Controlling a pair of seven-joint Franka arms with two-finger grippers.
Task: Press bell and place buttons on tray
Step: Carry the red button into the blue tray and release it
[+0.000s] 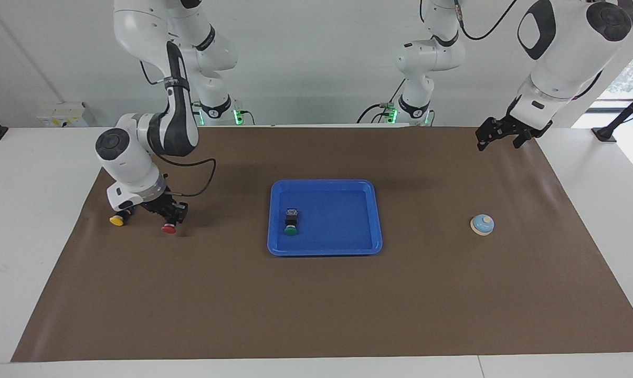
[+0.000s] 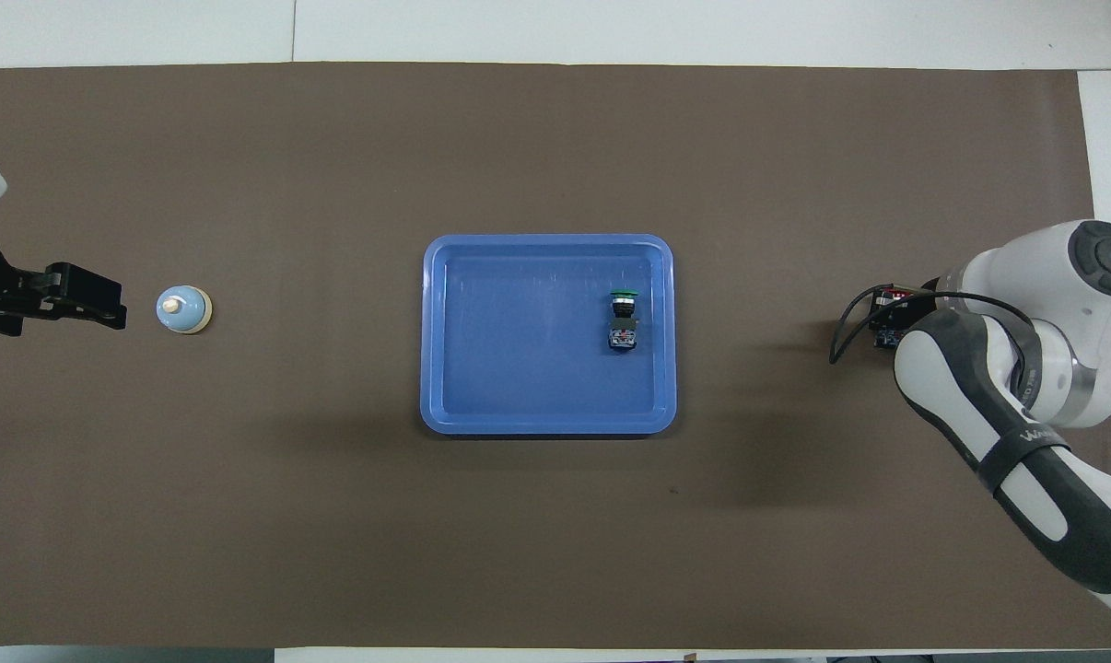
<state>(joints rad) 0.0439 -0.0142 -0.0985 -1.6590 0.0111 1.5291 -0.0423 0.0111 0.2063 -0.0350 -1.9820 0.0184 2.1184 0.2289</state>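
No text can be read

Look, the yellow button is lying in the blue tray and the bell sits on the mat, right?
Not quite. The button in the tray is the green one, as the facing view shows. The yellow button lies on the mat by the right arm. The bell does sit on the mat.
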